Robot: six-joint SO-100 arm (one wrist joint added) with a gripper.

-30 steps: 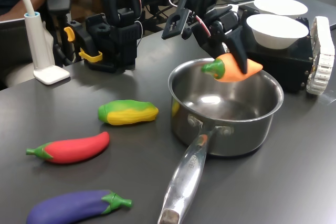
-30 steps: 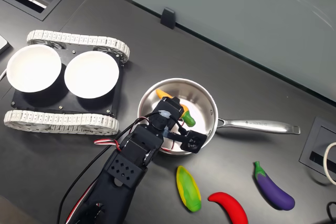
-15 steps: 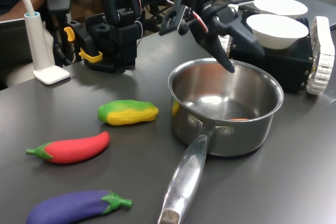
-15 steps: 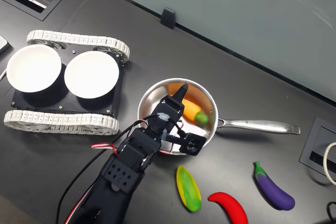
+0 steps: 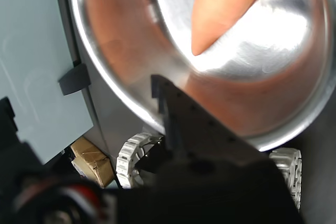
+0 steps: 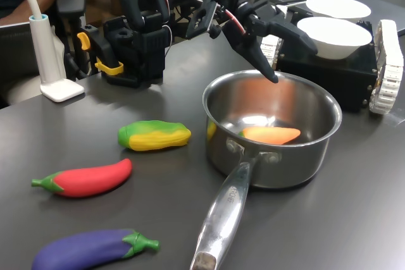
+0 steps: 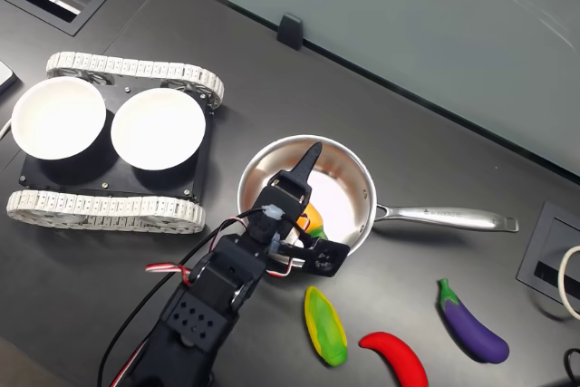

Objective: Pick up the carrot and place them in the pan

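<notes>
- Orange plastic showed inside the steel: the carrot (image 6: 272, 135) lay on its side on the floor of the pan (image 6: 319, 150), free of the claw, its green end near the wall on the corn cob's side.
- Above the pan's far rim hung the gripper (image 6: 281, 52), its jaws spread wide and holding nothing.
- By my reckoning the placing step was done, and what remained was only for the arm to lift and draw back toward its base (image 6: 136, 49).
- That retreat called for a rise first, since the lower finger (image 6: 262, 64) sat just over the rim and could have clipped it on a flat pull.
- Close behind the pan stood the tracked tray with white bowls (image 6: 332, 35), leaving little room on that side.
- Toward the first exterior view's left the corn cob (image 6: 154, 135), red chili (image 6: 85, 178) and aubergine (image 6: 88, 250) lay well apart from the arm's path, with bare table (image 6: 354, 219) around them.
- The long handle (image 6: 221, 219) pointed toward the first exterior camera, away from the arm.
</notes>
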